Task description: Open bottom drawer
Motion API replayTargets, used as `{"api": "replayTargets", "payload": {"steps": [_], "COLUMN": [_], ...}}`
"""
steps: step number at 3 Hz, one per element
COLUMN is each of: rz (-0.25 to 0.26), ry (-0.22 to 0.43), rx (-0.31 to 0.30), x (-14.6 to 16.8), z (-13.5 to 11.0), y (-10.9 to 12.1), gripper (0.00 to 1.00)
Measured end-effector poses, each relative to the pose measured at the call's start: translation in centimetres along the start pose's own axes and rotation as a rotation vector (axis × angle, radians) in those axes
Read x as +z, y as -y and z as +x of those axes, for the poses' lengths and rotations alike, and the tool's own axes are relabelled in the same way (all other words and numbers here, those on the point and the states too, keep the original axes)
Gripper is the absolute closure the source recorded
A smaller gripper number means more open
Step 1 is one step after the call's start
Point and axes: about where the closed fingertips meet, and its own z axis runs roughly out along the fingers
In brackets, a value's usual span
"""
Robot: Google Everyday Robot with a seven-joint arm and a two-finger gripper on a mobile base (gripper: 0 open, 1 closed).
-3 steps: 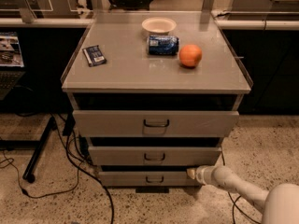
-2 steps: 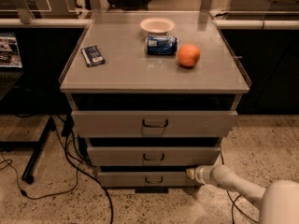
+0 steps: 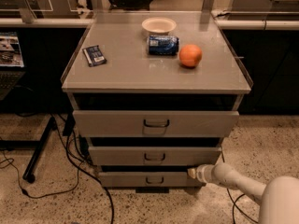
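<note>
- While the views from a second ago are compared with the present one, almost no change is found. The tool (image 3: 192, 172) is held at the same spot, at the right end of the bottom drawer (image 3: 121, 179), level with its upper edge.
- Tool state cannot be told. The tip is seen at the front panel's right corner, touching or just beside it; which of the two cannot be made out.
- The arm (image 3: 233, 182) is brought in low from the near right, close to the floor.
- The bottom drawer is lowest in the stack, under the middle drawer (image 3: 117, 156) and top drawer (image 3: 107, 123). Its loop handle (image 3: 154, 179) sits at centre, left of the tool, and is not gripped.
- The drawer front is judged to stand at the same offset as before, so no pull is registered.
- For the task, opening is judged not begun, or stalled at contact. A pull would have to be made from the right corner, or the tool re-aimed left to the handle.
- Risk: an off-centre pull could skew the drawer, or the tool could slip off the corner.
- On the table (image 3: 126, 76), the bowl (image 3: 159, 25), can (image 3: 163, 45), orange (image 3: 190, 55) and dark packet (image 3: 95, 55) are undisturbed.
</note>
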Motion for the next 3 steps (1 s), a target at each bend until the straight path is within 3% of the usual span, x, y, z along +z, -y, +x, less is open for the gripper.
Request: {"api": "replayTargets", "payload": {"steps": [1,2,3], "rz": [0.005,0.035,0.021], "ry": [0.06,0.237,0.261], "rx": [-0.022,-0.05,-0.046], "x": [-0.1,-0.6,-0.9], "z": [-0.4,0.7,-1.2], "y": [-0.7,-0.6,-1.4], "gripper": [1.0,1.0,1.0]}}
